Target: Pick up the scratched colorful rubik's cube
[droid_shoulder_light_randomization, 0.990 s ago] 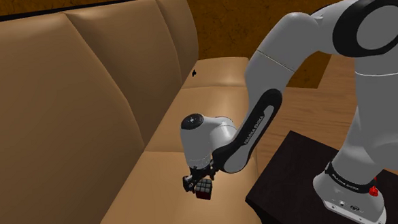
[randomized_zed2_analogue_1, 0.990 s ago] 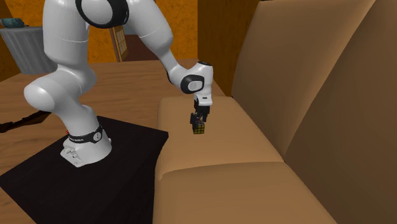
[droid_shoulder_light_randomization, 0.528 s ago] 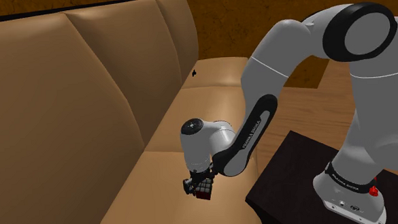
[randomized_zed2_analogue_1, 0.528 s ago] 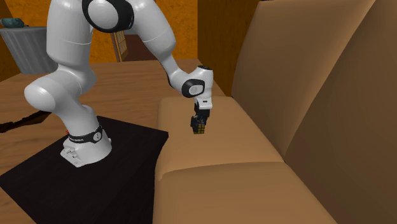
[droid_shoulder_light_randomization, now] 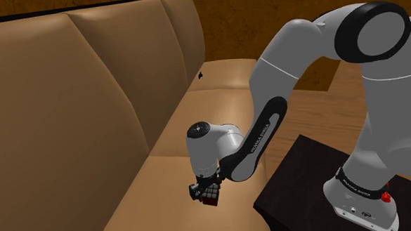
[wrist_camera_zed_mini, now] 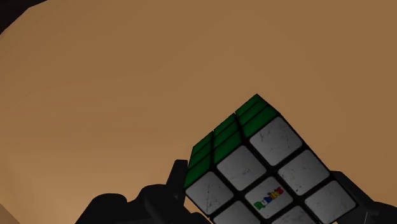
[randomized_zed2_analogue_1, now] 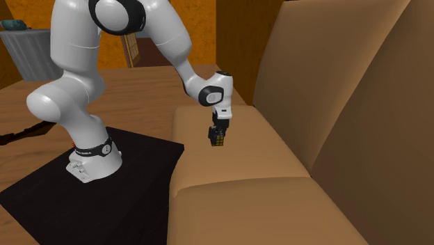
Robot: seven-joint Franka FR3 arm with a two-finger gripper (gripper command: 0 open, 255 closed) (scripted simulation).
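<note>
The jaws are open around the scratched Rubik's cube [wrist_camera_zed_mini: 267, 172], which sits tilted directly between them, with the tan sofa seat [randomized_zed2_analogue_1: 240, 163] beneath.

A white robot arm [droid_shoulder_light_randomization: 267, 123] rises from a black stand [droid_shoulder_light_randomization: 298, 182] at four o'clock, arches over at two o'clock and bends down toward the centre. At six o'clock its black gripper [droid_shoulder_light_randomization: 204, 191] points downward, open around a small Rubik's cube [droid_shoulder_light_randomization: 211, 196] with red and pale squares, close over a tan sofa's [droid_shoulder_light_randomization: 71, 123] seat. The sofa's padded back spans eight to eleven o'clock. A tiny black object [droid_shoulder_light_randomization: 200, 75] lies on the seat at twelve o'clock. A mottled brown wall [droid_shoulder_light_randomization: 257, 22] stands at one o'clock, with wooden floor [droid_shoulder_light_randomization: 337, 92] at three o'clock.
</note>
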